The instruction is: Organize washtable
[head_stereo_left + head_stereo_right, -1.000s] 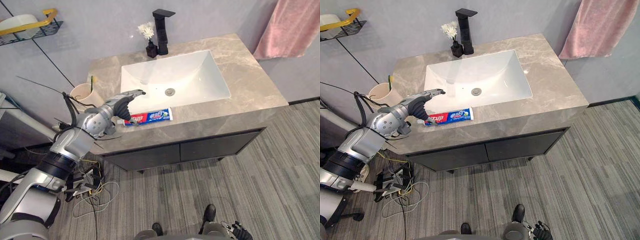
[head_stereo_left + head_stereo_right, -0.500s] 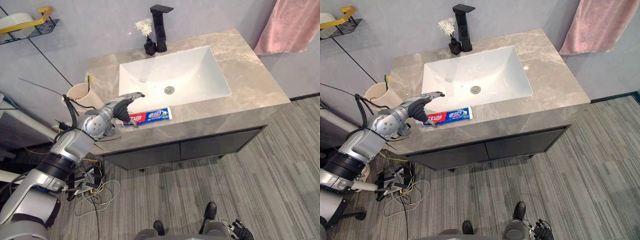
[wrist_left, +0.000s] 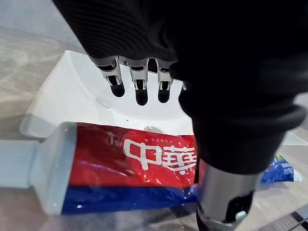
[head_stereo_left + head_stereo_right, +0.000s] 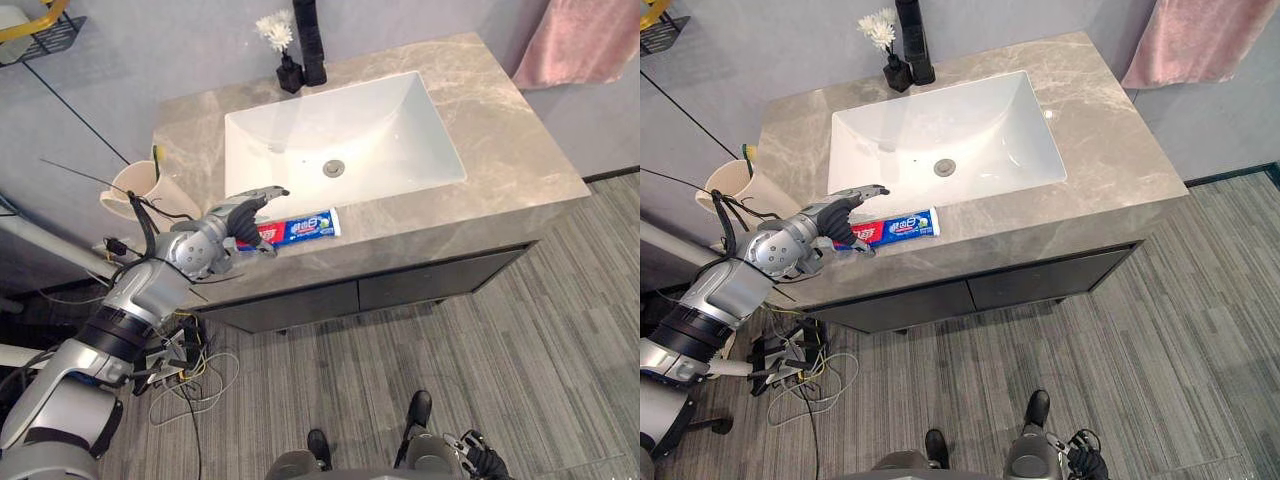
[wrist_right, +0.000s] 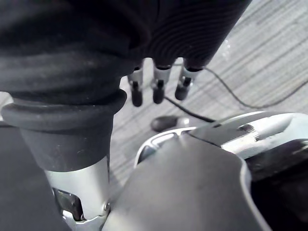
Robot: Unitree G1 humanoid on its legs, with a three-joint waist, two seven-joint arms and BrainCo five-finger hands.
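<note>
A red, white and blue toothpaste tube [image 4: 300,228] lies flat on the grey marble countertop [image 4: 500,150], just in front of the white sink basin [image 4: 340,130]. My left hand [image 4: 238,213] hovers over the tube's cap end, open. In the left wrist view its fingers [image 3: 139,89] reach straight out above the tube [image 3: 130,168]. The thumb [image 3: 224,207] points down on the tube's near side. A beige cup [image 4: 135,185] with a toothbrush stands on the counter's left end. My right hand [image 5: 156,89] hangs low by my side, its fingers relaxed over the floor.
A black faucet [image 4: 308,40] and a small dark vase of white flowers [image 4: 283,58] stand behind the basin. A pink towel [image 4: 590,40] hangs on the wall at the right. A wire shelf [image 4: 35,25] is mounted at the upper left. Loose cables [image 4: 185,380] lie on the floor.
The camera has shifted, so the whole counter sits a little differently in view. My left hand stays over the tube's cap end, a little lower than before.
</note>
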